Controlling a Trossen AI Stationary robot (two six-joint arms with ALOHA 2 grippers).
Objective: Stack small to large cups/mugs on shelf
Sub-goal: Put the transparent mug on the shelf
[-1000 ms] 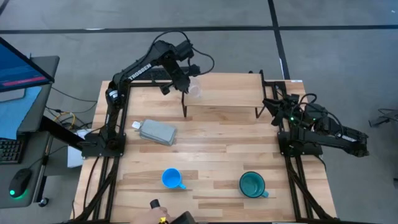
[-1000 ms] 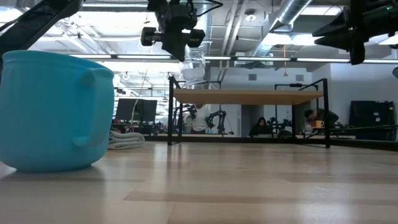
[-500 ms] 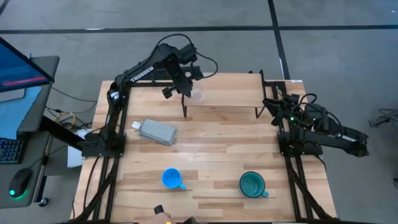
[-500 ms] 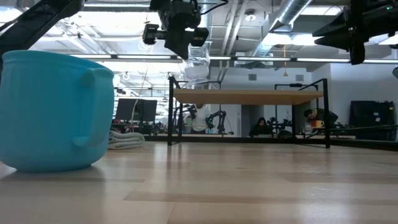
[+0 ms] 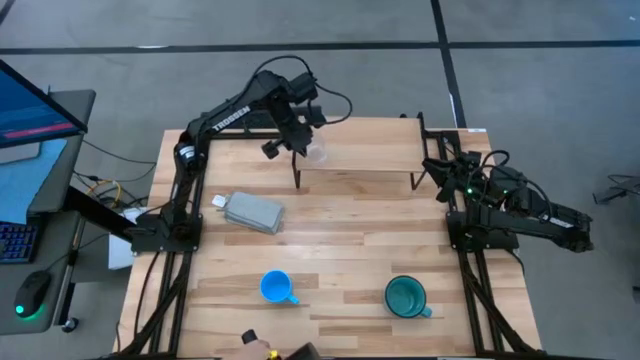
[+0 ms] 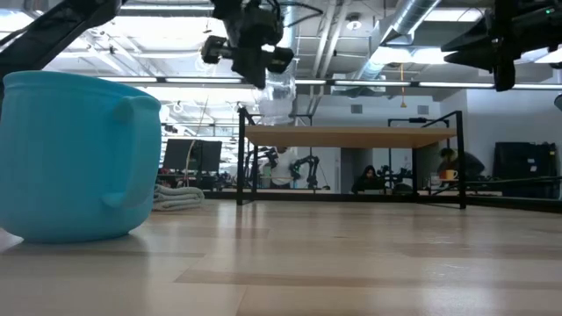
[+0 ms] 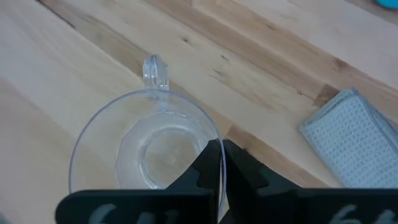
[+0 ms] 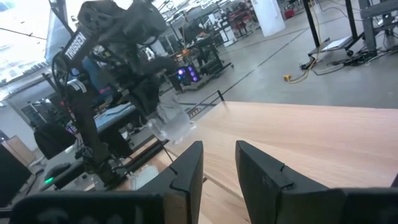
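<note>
My left gripper [image 5: 300,133] is shut on the tiny clear glass cup [image 5: 316,151], which hangs just above the left end of the light-wood shelf [image 5: 370,145]; the low view shows the cup [image 6: 275,95] a little above the shelf board [image 6: 351,136]. The blue mug [image 5: 277,288] and the larger teal mug [image 5: 407,296] stand on their bases near the table's near edge. The blue mug [image 6: 79,158] fills the left of the low view. My right gripper [image 8: 219,163] is open and empty by the shelf's right end. My left gripper pinches the cup's wall at the rim [image 7: 214,142], one finger inside the cup and one outside, on the side away from its small handle [image 7: 155,70]. The fingers come from above, pointing down. The cup hangs below them, mouth up, clear of the shelf.
A folded grey cloth [image 5: 253,212] lies on the table to the left of the shelf and also shows in the left wrist view [image 7: 354,137]. A person's hand [image 5: 262,350] shows at the table's near edge. A monitor stands beyond the table's left edge.
My left gripper has held the glass cup almost still, over the shelf's left end. It stays shut on the cup, which stays mouth up and clear of the board.
</note>
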